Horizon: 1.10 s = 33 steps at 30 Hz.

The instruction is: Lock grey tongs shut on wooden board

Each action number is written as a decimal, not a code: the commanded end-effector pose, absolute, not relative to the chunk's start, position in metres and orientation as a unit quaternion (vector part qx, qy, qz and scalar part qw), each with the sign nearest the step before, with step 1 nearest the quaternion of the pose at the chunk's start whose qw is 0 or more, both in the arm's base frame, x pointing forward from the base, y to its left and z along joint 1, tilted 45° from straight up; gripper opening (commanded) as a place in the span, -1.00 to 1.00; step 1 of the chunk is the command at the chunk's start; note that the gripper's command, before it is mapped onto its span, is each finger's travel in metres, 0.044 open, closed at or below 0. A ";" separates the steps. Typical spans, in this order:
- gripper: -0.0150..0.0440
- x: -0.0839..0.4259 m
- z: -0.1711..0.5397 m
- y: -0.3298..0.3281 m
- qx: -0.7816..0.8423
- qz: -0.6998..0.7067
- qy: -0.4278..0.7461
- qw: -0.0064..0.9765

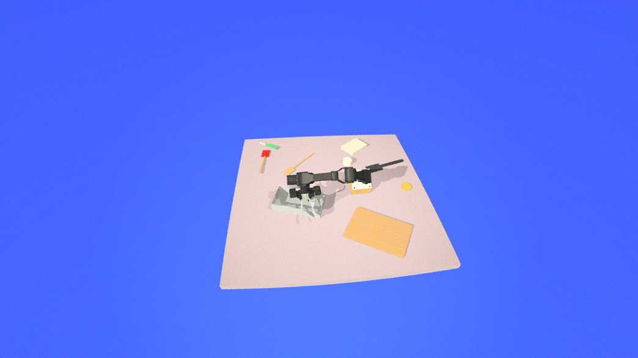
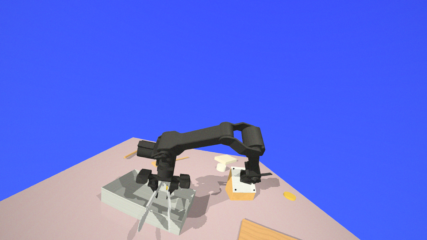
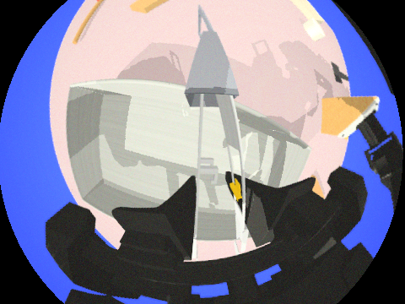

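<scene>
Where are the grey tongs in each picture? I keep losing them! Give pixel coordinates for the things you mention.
Top view: the tongs [image 1: 313,208] are just below the middle, over the roasting tin, under the gripper [image 1: 307,196].
Exterior view: low, left of the middle, the tongs [image 2: 145,212] poke over the tin's near edge.
Wrist view: the tongs [image 3: 212,63] run down the middle, hinge at the top.
Shared landmark: the pale roasting tin [image 1: 284,209] [image 2: 122,201] [image 3: 84,127].

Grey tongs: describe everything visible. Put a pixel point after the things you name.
The grey, metal-looking tongs [image 1: 313,207] [image 2: 146,210] [image 3: 213,63] have a tapered hinge housing and two slim arms in a narrow V, not closed. A small yellow piece [image 2: 167,187] [image 3: 235,189] shows at one arm. They lie across the pale grey roasting tin [image 1: 279,208] [image 2: 122,201] [image 3: 84,127], arms pinched between the black gripper's [image 1: 306,198] [image 2: 161,195] [image 3: 212,177] fingers. Lock state isn't visible.
</scene>
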<state>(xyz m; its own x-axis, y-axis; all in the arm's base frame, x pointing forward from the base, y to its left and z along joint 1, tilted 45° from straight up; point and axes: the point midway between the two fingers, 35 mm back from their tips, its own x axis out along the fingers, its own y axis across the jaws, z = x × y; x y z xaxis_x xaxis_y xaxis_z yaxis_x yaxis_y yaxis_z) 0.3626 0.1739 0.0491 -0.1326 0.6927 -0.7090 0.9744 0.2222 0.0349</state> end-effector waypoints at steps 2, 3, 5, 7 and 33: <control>-0.01 0.363 0.049 0.174 0.581 -0.225 0.717 0.312; -0.03 0.363 0.049 0.174 0.581 -0.225 0.717 0.312; -0.08 0.363 0.049 0.174 0.581 -0.225 0.717 0.312; -0.12 0.363 0.049 0.174 0.581 -0.225 0.717 0.312; -1.00 0.366 0.054 0.169 0.581 -0.226 0.717 0.312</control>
<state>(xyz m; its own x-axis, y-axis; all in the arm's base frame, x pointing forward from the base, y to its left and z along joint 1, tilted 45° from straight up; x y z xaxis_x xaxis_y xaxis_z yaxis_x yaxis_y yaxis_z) 0.3622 0.1741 0.0497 -0.1360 0.6922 -0.7088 0.9738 0.2250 0.0329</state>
